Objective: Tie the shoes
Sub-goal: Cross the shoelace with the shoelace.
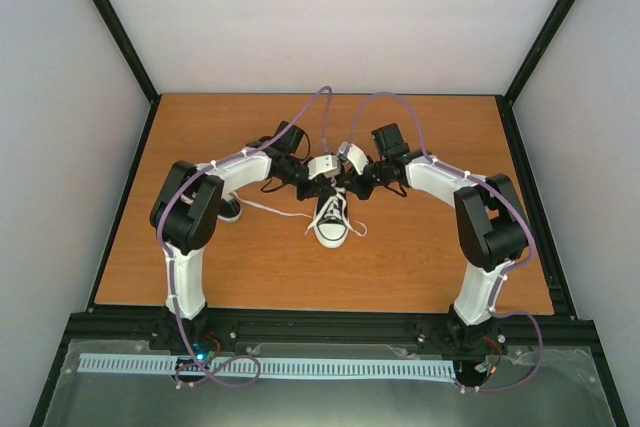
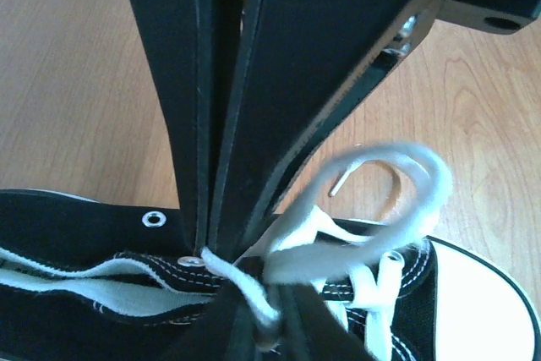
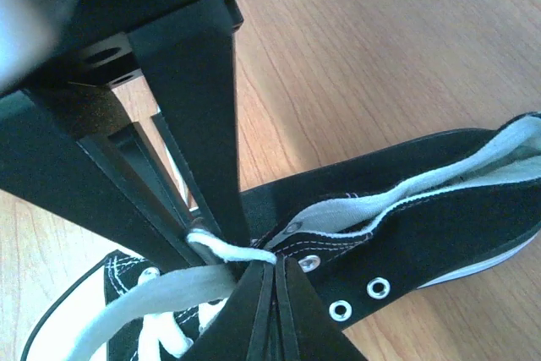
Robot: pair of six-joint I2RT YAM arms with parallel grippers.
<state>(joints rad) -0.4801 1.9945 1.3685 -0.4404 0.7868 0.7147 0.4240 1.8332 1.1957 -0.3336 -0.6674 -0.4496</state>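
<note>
- The shoe [image 1: 330,219] being worked sits mid-table [image 1: 420,267], with its toe cap [image 1: 329,238] pointing to 6 o'clock, toward the arm bases. This puts the eyelets within reach of both arms.
- The second shoe [image 1: 230,210] lies at 9 o'clock from the first, mostly hidden under the left arm. A lace trails from it toward 3 o'clock. It looks parked for its turn.
- The left gripper [image 2: 218,244] comes in from 10 o'clock. Its jaws are pressed nearly together on the lace [image 2: 221,261] just above the top eyelets, so I read it as clamped on the lace.
- The right gripper [image 3: 205,239] comes in from 2 o'clock. Its jaws are fully closed, and a white strand leaves its tips toward the left gripper.
- The two sets of tips meet almost touching over the tongue. Holding the strands that close together probably keeps the crossing tight against the shoe.
- In the left wrist view a loop [image 2: 406,177] stands free at 2 o'clock from the left tips, blurred and arching over the toe end. It seems to be the bow's first ear.
- My judgement is that the knot is mid-forming and not drawn tight, and the second shoe is not yet tied.
- The risk is that a thin lace slips from either pinch and the loop collapses.
</note>
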